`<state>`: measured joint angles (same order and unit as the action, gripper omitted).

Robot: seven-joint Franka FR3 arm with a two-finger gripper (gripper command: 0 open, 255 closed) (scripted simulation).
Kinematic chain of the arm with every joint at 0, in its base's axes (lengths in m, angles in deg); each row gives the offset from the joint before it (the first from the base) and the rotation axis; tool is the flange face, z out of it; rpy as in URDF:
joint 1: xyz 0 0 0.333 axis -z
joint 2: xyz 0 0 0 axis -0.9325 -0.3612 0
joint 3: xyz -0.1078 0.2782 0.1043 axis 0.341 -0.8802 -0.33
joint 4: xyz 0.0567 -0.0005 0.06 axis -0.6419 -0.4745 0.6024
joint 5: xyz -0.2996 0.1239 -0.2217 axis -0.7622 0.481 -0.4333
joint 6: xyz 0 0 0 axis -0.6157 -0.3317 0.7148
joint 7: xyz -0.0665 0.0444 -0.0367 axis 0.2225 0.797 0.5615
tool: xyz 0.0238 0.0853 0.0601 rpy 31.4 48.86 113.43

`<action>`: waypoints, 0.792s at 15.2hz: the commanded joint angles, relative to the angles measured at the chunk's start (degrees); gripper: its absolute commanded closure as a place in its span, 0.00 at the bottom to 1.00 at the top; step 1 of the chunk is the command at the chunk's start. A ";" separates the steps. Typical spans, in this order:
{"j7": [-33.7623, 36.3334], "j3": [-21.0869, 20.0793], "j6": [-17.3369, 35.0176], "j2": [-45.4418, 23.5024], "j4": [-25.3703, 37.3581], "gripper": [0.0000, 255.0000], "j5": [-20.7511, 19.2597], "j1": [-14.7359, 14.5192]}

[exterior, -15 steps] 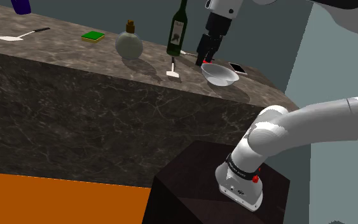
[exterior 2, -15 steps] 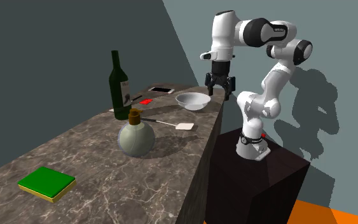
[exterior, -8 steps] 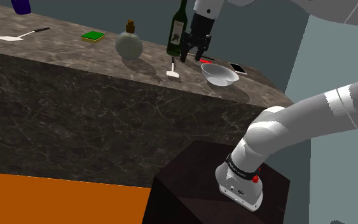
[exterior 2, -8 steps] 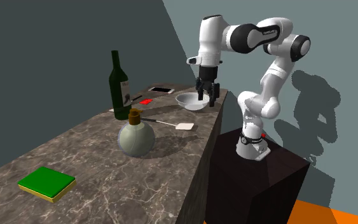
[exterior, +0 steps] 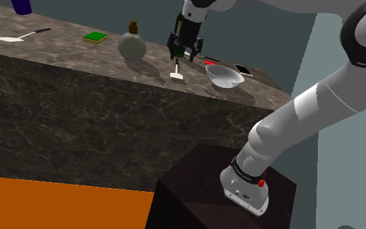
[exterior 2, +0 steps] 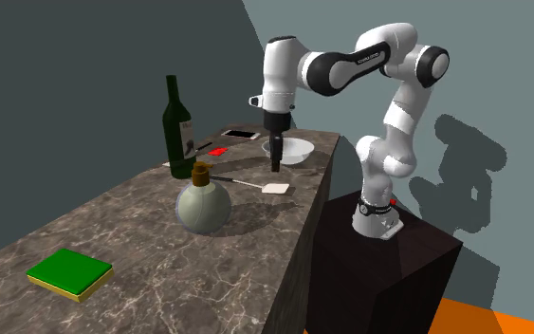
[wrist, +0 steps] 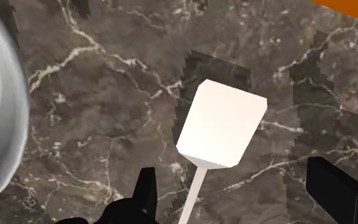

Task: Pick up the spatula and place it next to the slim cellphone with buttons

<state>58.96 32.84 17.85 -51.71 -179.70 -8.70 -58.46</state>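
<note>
The gripper [wrist: 234, 181] hangs open over the spatula [wrist: 222, 124], its fingers apart on either side of the handle and touching nothing. The spatula lies flat on the counter [exterior: 58, 58] near the bowl [exterior: 224, 75]. The flat slab beyond the bowl may be the phone [exterior: 242, 69].

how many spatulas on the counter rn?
At least 2. One spatula lies under the gripper, beside the white bowl; a second spatula lies far along the counter, at the shoulder view's left. A third may be partly hidden behind the wine bottle.
</note>
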 commanded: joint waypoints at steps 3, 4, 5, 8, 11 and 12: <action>9.27 0.00 2.33 -7.68 5.53 0.00 -2.00 2.91; 11.51 0.12 2.74 -9.41 6.85 0.00 -2.50 3.51; 13.72 0.28 3.09 -11.10 8.18 0.00 -3.01 4.09; 17.65 0.79 4.36 -14.17 9.96 0.00 -3.91 5.02; 17.70 0.82 6.62 -14.64 8.16 0.00 -4.00 5.04; 17.72 0.83 7.37 -14.81 7.59 0.00 -4.03 5.05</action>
<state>76.57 33.67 24.37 -66.23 -171.59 -12.68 -53.43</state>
